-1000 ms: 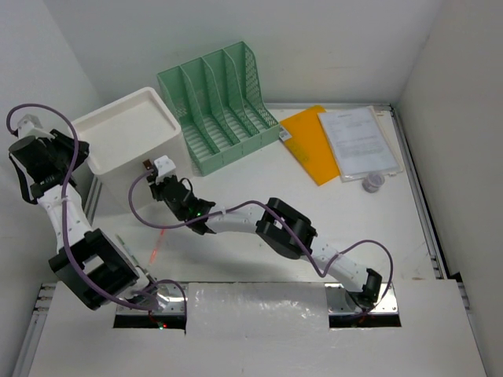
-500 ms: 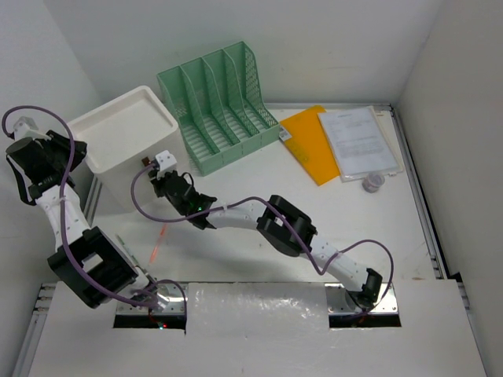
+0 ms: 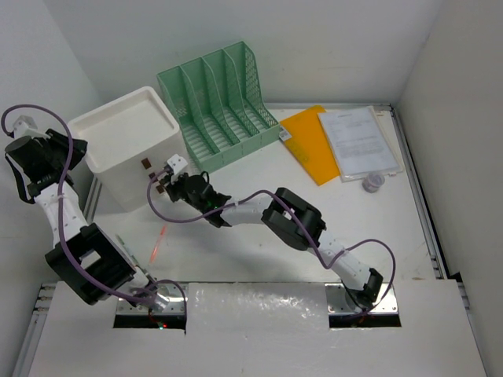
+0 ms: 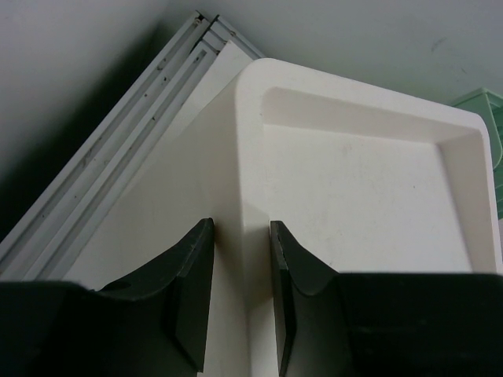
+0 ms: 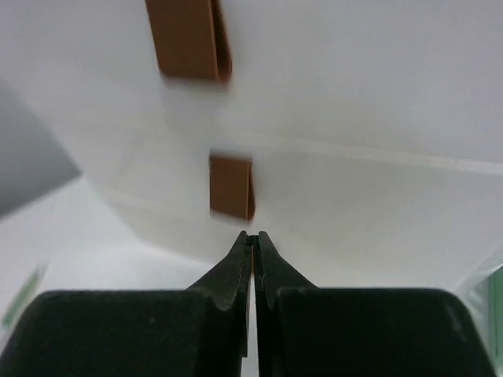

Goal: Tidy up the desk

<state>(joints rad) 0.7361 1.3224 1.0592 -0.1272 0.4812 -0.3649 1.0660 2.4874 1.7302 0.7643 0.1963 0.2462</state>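
1. As I looked down through the top external camera, the desk [image 3: 377, 228] filled the floor of the view, a white tabletop with silver rails along its edges. A white drawer box [image 3: 126, 145] stood at its far left. A green file rack [image 3: 220, 102] stood just beside the box on its right. An orange folder [image 3: 308, 145], a sheet of papers [image 3: 357, 140] and a small round jar [image 3: 373, 182] lay toward the far right. The left gripper [image 3: 72, 145] was at the box's left edge. The right arm reached across the desk, and the right gripper [image 3: 159, 188] was at the front face of the box, by three small brown tabs [image 3: 147, 165].

2. Through the left wrist camera, I saw the left gripper [image 4: 240, 290] straddling a rounded corner of the white drawer box [image 4: 354, 188]. One black finger [image 4: 192, 298] sat against the outside of the wall and the other against the inside, so the jaws were clamped on the box. The white desk [image 4: 157, 204] and its silver rails [image 4: 118, 133] ran off to the left below the box.

3. Through the right wrist camera, I saw the right gripper [image 5: 253, 239] with its two black tips pressed together and nothing between them. A brown tab [image 5: 232, 187] on the white face of the box sat just ahead of the tips, apart from them. A second brown tab [image 5: 189, 39] was higher up, and that part of the view was blurred.
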